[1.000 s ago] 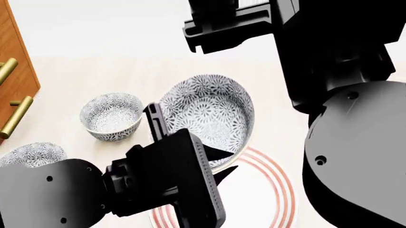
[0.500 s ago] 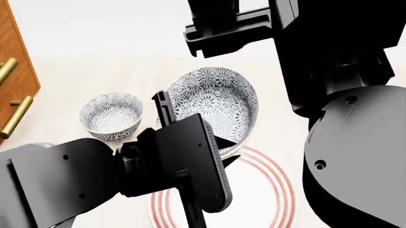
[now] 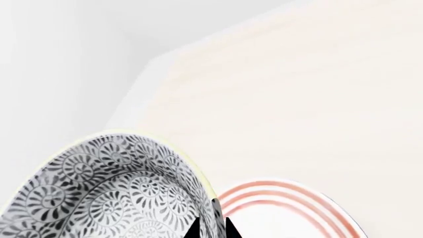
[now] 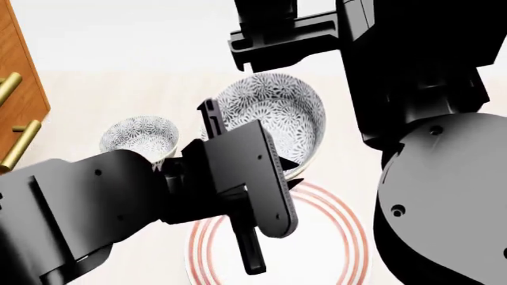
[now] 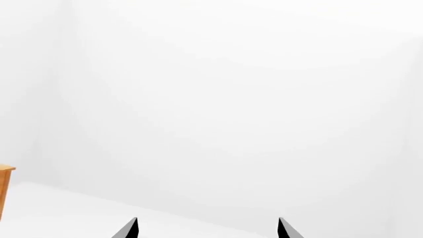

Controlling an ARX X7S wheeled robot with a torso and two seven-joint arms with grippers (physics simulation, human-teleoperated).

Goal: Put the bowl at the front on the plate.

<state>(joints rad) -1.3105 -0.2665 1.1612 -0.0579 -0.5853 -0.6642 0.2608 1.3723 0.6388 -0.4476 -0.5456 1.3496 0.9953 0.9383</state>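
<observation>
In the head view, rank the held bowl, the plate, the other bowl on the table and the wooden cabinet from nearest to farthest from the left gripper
1. The held bowl, its rim pinched in the left gripper.
2. The plate, just below the fingertips.
3. The other bowl, off to the left on the table.
4. The wooden cabinet, at the far left edge.

Head camera: steep downward, close; shares bowl [image 4: 273, 119] and plate [image 4: 333, 237] with left wrist (right wrist faces blank wall).
</observation>
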